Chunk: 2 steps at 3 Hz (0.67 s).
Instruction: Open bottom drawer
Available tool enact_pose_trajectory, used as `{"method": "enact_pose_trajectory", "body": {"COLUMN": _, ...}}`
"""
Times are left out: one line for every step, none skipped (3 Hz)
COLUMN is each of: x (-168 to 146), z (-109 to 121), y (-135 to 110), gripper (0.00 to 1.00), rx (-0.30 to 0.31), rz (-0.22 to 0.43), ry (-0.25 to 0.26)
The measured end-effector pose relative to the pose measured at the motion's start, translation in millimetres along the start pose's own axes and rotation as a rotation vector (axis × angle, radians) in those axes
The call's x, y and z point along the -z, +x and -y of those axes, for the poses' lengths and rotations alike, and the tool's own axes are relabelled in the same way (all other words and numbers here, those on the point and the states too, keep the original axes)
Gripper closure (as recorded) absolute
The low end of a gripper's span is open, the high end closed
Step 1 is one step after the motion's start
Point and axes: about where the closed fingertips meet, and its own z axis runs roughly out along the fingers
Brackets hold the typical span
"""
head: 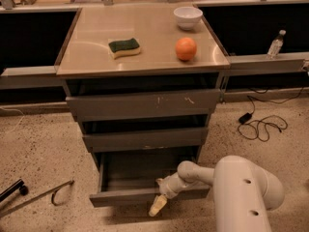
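Note:
The bottom drawer (125,196) of the grey metal cabinet stands pulled out, its plain front low near the floor and its shallow grey tray interior (140,170) showing. My gripper (158,203) sits at the middle of that drawer front, at its top edge, with a pale fingertip (156,208) hanging down in front of it. The white arm (241,190) reaches in from the lower right.
Above are a middle drawer (145,139) with pale chips and a taller top drawer (142,104) with white scratches. On the cabinet top lie a green sponge (124,46), an orange (186,49) and a white bowl (188,16). A cable (260,124) lies right, a metal rod (34,197) left.

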Motion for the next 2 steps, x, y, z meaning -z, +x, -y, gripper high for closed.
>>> {"method": "enact_pose_trajectory", "body": {"x": -2.1, "z": -22.6, "y": 8.4, "gripper": 0.0, "rx": -0.03, "rz": -0.007, "ry": -0.014}}
{"method": "enact_pose_trajectory", "body": {"x": 4.4, "z": -57.9, "y": 16.8, "gripper": 0.0, "rx": -0.086, "rz": -0.021, "ry": -0.027}}
